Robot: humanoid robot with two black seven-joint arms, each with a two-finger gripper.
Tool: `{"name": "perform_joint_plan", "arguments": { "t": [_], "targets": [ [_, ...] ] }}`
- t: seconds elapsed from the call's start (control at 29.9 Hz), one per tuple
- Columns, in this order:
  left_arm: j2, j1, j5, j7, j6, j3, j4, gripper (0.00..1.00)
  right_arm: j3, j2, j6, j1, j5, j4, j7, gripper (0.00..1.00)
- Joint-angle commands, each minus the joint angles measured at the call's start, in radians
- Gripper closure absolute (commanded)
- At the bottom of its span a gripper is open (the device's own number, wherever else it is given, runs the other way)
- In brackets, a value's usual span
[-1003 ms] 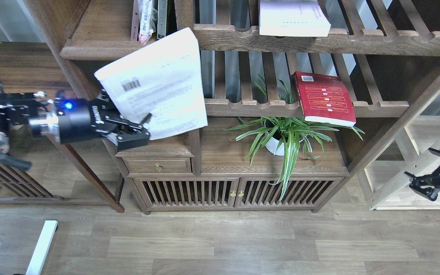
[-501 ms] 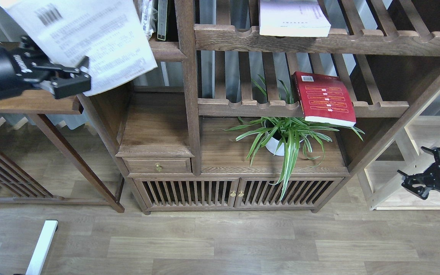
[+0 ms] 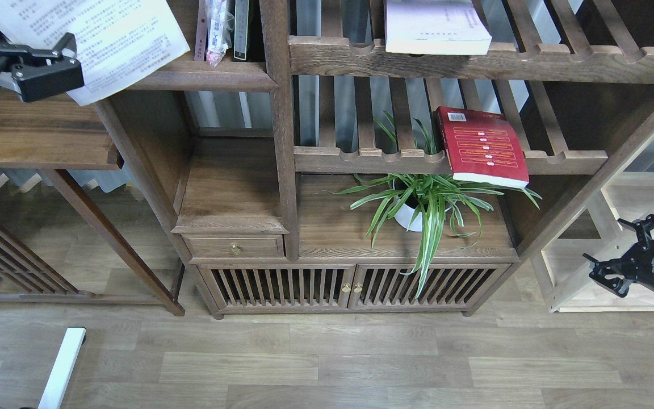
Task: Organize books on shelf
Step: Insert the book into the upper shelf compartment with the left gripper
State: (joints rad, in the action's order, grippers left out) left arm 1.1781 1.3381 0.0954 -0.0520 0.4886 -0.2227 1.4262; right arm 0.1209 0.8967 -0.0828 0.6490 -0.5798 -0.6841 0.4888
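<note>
A dark-brown wooden bookcase (image 3: 281, 170) fills the scene, seen from above and in front, standing on a pale plank floor.

At the far upper left, the left gripper (image 3: 49, 62) grips a large white paperback with small black print (image 3: 111, 40), its black fingers pinched on the book's lower left edge. The book is tilted, held in the air, and overlaps the front lip of the narrow dark-brown shelf with a solid board and rounded lip (image 3: 202, 76). It does not appear to be standing in that compartment yet.

Inside that shelf, a few thin upright items (image 3: 222, 28) already stand against its right wall, one wrapped in clear plastic with pink on it.

Two books seem still to be moved. A pale white-lavender paperback (image 3: 435, 28) lies flat on the upper slatted rack near the top centre. A red paperback with yellow text bands (image 3: 483, 147) lies flat on the slatted rack below it, overhanging the front rail, just above a green spider plant in a white pot (image 3: 423, 201).

The right gripper (image 3: 625, 258) hangs low at the near right, well apart from the books, fingers spread and empty.

The print on the covers is too small to read; the red cover shows a barcode near its top.
</note>
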Motion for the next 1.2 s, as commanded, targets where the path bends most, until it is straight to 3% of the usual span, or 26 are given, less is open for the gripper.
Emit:
{"name": "perform_joint_plan", "arguments": {
  "t": [0.0,0.1,0.27,0.57,0.84,1.17],
  "targets": [
    [-0.005,0.003,-0.008,-0.009,0.0,0.002,-0.001,1.0,0.0,0.002,0.0,0.001,0.0,0.0,0.0,0.09],
    [-0.012,0.004,-0.01,-0.017,-0.002,0.0,-0.003,1.0,0.0,0.002,0.0,0.003,0.0,-0.002,0.0,0.09],
    [-0.025,0.013,-0.025,-0.029,-0.113,0.002,-0.02,1.0,0.002,0.005,0.0,0.001,-0.002,-0.002,0.0,0.09],
    [-0.031,0.029,-0.063,-0.049,-0.183,0.009,-0.059,1.0,0.0,0.002,-0.002,-0.005,0.0,-0.002,0.0,0.09],
    [-0.116,0.033,-0.062,-0.068,-0.32,0.009,-0.067,1.0,0.0,0.004,-0.002,-0.005,-0.002,-0.002,0.0,0.09],
    [-0.256,0.07,-0.062,-0.078,-0.409,0.011,-0.161,1.0,0.0,0.008,-0.002,-0.005,-0.002,-0.008,0.0,0.09]
  ]
}}
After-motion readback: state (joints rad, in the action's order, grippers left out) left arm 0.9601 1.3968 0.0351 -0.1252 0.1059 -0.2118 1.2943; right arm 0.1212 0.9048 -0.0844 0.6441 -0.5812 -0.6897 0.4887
